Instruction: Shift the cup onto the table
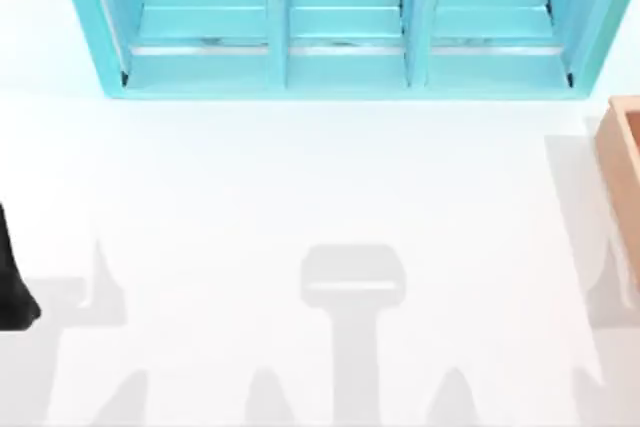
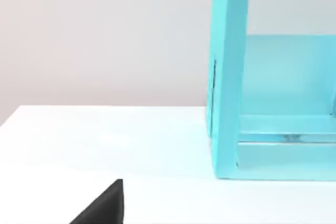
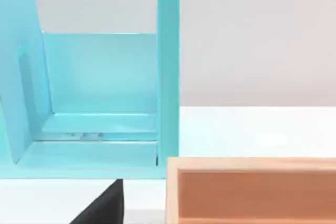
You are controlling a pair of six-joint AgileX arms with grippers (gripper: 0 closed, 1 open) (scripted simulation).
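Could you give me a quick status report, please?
Left arm parked at table's left edge. Turquoise shelf at back, wooden box at right.

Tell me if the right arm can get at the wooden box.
Probably yes: the wooden box sits close ahead of the right arm at the table's right edge, beside the shelf, with nothing between them.

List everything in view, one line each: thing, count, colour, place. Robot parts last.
table: one, white, spans the top view.
shelf unit: one, turquoise, three open compartments, at the table's far edge.
wooden box: one, tan, at the table's right edge, in front of the shelf unit's right end.
left arm: one, black, at the table's left edge; a dark tip of its gripper in the left wrist view.
right gripper: one, dark tip in the right wrist view.
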